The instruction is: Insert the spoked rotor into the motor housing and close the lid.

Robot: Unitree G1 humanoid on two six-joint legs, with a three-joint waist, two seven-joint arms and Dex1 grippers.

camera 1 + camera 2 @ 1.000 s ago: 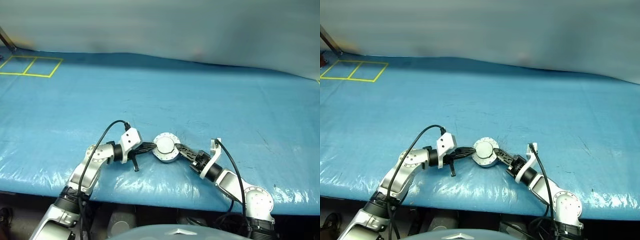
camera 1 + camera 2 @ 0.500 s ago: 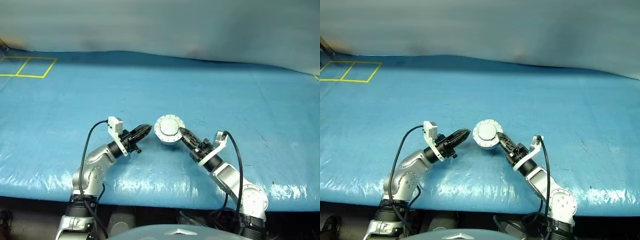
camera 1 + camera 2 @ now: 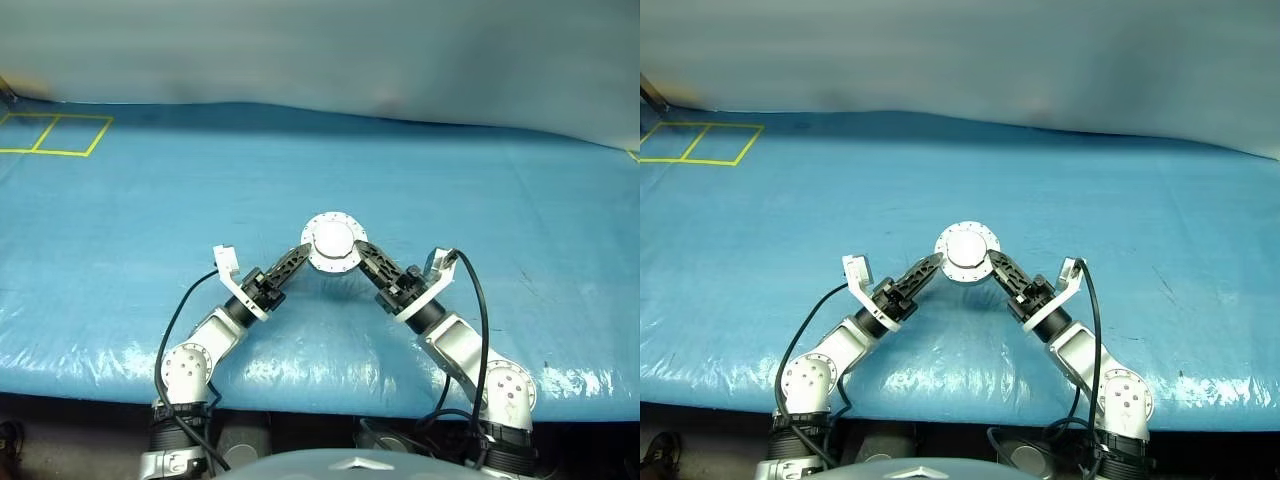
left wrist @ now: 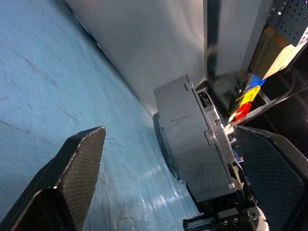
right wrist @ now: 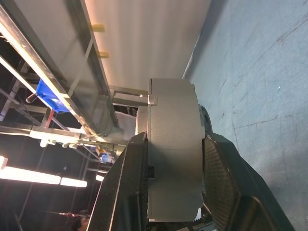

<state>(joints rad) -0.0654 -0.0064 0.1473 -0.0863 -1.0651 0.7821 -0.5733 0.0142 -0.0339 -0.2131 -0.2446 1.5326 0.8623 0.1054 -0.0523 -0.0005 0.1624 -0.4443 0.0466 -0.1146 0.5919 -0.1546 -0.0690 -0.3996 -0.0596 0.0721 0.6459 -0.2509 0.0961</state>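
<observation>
The motor housing is a closed round silver puck held up off the blue table, its flat face toward me. The lid lies shut against it, with a seam running around the edge. The spoked rotor is hidden. My right gripper is shut on the housing from the right, its two pads pressed on the two flat faces. On the housing's left side stands my left gripper, open, with its fingers spread wide. The housing sits just ahead between them.
A blue plastic sheet covers the whole table up to a grey wall at the back. Yellow tape squares mark its far left corner. The table's front edge runs just below my arms.
My left gripper has opened, rolled over and come up to the housing's left edge. My right gripper has lifted the housing higher, and both arms have risen.
</observation>
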